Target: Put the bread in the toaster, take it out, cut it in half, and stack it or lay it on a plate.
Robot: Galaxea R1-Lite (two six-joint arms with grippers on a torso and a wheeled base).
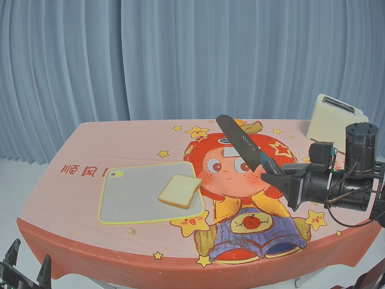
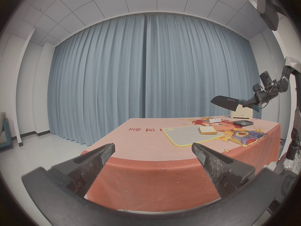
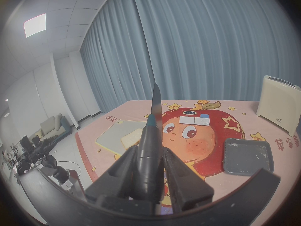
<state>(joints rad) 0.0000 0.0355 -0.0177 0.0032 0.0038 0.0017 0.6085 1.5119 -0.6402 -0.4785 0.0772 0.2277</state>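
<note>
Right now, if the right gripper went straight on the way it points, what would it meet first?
Probably nothing nearby: the right gripper, knife leading, looks aimed above the bread and cutting board, toward the curtain. Depth is unclear.

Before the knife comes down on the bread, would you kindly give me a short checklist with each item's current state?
1. Grip: ok, right gripper clamps the knife handle.
2. Placement: ok, bread lies on the board, at its right edge.
3. Alignment: not ok, knife is raised right of the board, not over bread.
4. Support: not ok, left gripper is open, low off the table's near left corner.
5. Destination: ok, plate sits near the toaster.
6. Toasting: cannot tell.
</note>
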